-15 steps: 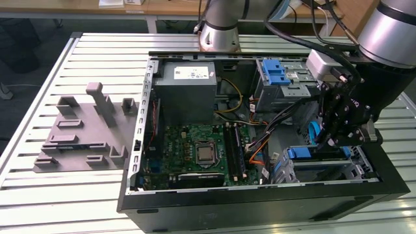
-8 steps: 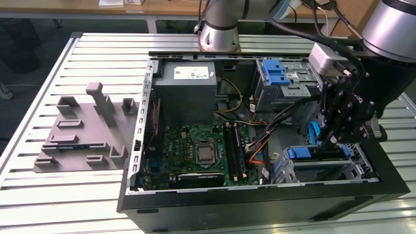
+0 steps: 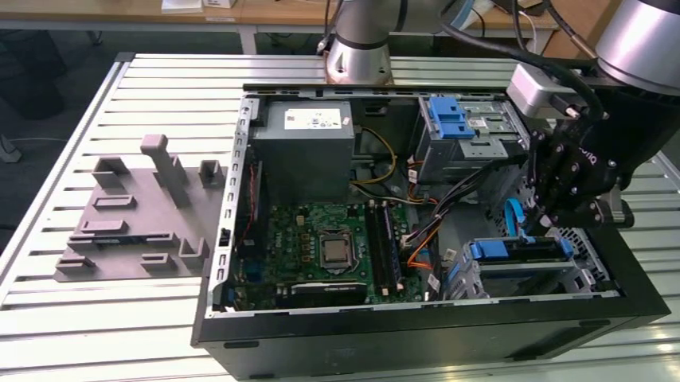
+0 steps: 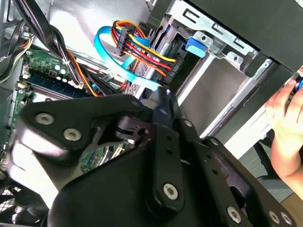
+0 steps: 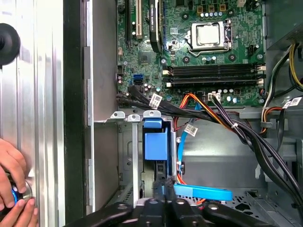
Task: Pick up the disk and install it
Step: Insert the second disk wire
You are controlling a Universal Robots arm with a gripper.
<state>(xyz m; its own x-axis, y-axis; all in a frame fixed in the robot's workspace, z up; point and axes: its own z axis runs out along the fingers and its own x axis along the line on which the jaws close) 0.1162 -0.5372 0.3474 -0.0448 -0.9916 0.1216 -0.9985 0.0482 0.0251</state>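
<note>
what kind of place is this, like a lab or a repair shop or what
Most likely a robotics lab or test bench, not a repair shop. An open computer case lies on a slotted aluminium table with the robot arm's base bolted to it, and a grey fixture block sits beside the case.

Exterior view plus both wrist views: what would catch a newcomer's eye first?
The open computer case on the slatted table, its green motherboard exposed. The black tool hangs over the drive bay with the blue latch on the exterior view's right. A person's hand rests outside the case.
</note>
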